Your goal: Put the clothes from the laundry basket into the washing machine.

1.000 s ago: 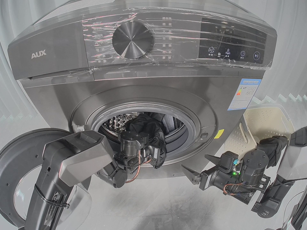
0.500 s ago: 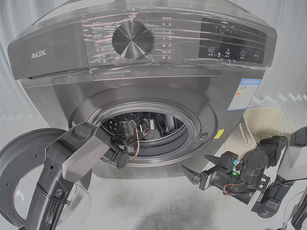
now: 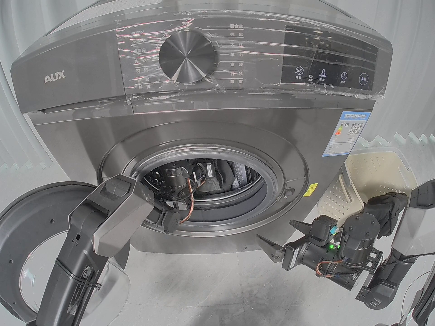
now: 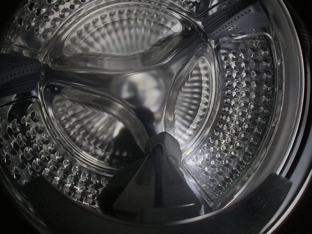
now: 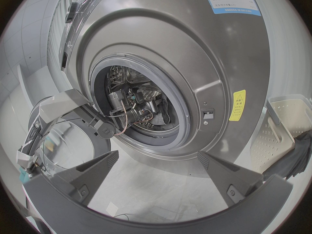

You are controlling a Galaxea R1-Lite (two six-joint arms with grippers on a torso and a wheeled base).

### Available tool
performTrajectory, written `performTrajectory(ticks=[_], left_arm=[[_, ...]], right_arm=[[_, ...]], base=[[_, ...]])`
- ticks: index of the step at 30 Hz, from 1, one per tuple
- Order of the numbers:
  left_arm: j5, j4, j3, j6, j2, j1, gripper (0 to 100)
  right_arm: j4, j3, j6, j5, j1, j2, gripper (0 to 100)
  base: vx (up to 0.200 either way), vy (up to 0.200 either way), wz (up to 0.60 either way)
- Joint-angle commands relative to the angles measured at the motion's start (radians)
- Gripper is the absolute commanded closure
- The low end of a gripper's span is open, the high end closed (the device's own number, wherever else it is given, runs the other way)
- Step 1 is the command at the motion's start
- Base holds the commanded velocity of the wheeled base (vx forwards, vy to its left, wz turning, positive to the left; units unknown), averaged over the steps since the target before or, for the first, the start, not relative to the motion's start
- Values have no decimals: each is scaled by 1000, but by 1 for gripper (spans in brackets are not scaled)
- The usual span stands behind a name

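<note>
My left gripper (image 4: 161, 158) is deep inside the washing machine drum (image 4: 136, 82), shut on a bunch of dark garment (image 4: 165, 142) pinched at its fingertips. From the head view the left gripper (image 3: 206, 170) sits past the door opening, with the dark garment (image 3: 223, 180) lying beside it in the drum. My right gripper (image 3: 277, 233) hangs open and empty low in front of the machine, to the right of the opening. A cream laundry basket (image 3: 380, 170) stands at the machine's right side, with another dark garment (image 3: 385, 207) draped over its front rim.
The round door (image 3: 27, 232) stands swung open at the lower left, beside my left arm. The grey door seal (image 5: 182, 114) rings the opening. Bare floor (image 3: 217, 286) lies in front of the machine. The basket (image 5: 286, 114) is close behind my right arm.
My left arm has pushed further into the drum, carrying the dark garment that hung over the door rim inside. The right arm has not moved.
</note>
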Motion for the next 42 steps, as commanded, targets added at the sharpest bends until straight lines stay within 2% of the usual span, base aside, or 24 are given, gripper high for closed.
performTrajectory(ticks=[1,2,3,16,24,25,31,37,42], left_arm=[[0,-1,0,0,5,1,100],[0,-1,2,0,5,1,100],[0,-1,3,0,5,1,0],[-4,-2,97,1,-20,-13,0],[-17,-33,353,1,-165,-52,0],[-18,-56,427,1,-199,-68,0],[-35,-120,657,1,-314,-129,0],[-35,-197,810,0,-371,-184,0],[-37,-265,1004,-6,-466,-250,0]], right_arm=[[0,0,1,-1,0,1,0],[0,0,0,1,0,1,0],[0,0,0,1,0,1,0],[0,0,0,1,-1,-3,0],[0,1,0,1,0,-3,0],[0,1,0,1,0,-5,0],[0,4,0,-1,-1,-6,0],[0,7,1,-1,-1,-9,0],[1,21,6,-1,-6,-5,0]], base=[[0,0,0],[0,0,0],[0,0,0],[0,0,0],[0,0,0],[0,0,0],[0,0,0],[0,0,0],[0,0,0]])
